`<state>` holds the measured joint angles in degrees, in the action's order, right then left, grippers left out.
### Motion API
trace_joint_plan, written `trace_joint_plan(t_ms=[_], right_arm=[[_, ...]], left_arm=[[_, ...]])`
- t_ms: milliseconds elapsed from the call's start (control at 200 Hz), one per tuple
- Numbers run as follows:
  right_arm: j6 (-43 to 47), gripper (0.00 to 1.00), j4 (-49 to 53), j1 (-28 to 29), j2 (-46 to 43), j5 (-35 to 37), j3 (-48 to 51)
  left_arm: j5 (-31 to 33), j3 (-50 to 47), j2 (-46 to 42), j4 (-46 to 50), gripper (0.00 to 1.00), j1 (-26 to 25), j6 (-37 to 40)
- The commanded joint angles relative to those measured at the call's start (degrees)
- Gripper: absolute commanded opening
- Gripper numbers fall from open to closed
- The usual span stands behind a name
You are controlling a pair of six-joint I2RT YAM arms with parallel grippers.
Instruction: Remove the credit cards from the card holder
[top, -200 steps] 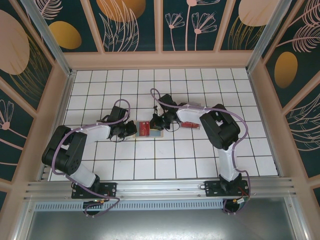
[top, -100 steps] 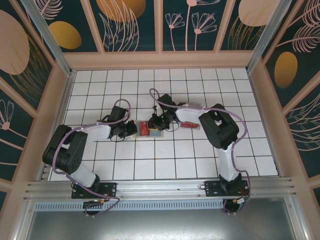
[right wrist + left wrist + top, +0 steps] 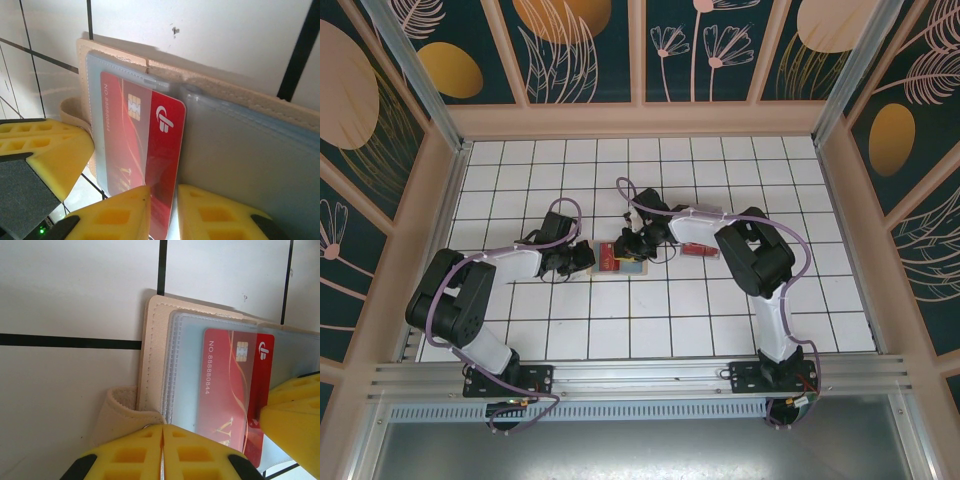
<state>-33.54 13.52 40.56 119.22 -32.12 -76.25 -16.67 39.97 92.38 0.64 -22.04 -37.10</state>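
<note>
While left arm [image 3: 510, 262] and right arm [image 3: 705, 222] stretch low, holder [image 3: 623, 263] lies open between them. Left gripper [image 3: 162, 432], at its 9 o'clock, jaws together by strap [image 3: 122, 412]. Right gripper [image 3: 162, 200], at 2 o'clock, clamps card [image 3: 135, 145].

Under me lies a table of white tiles [image 3: 670, 330], divided by thin black grid lines [image 3: 70, 341]. In the upper middle of the right wrist view, one tile carries a small dark speck [image 3: 175, 30]. Around the table stand dark teal wall panels [image 3: 585, 75] with orange ovals and pale flowers, framed in light wood. Along the bottom of the top view runs a grey metal rail [image 3: 640, 376].
</note>
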Motion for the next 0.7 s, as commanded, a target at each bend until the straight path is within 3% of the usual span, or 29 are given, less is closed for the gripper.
trace_joint_plan(t_ms=[0,125,696], right_arm=[[0.23,0.15,1.16,0.57,1.86,-1.28,-1.31],[-0.16,0.00,0.81,0.41,1.30,-1.11,-1.12],[-3.20,0.00,-1.76,-2.13,-5.78,-1.82,4.56]], left_arm=[[-0.20,-0.55,2.19,2.17,0.11,0.07,0.14],[-0.06,-0.55,2.10,2.25,0.11,0.07,0.11],[0.58,-0.41,2.10,2.70,0.10,0.07,0.36]])
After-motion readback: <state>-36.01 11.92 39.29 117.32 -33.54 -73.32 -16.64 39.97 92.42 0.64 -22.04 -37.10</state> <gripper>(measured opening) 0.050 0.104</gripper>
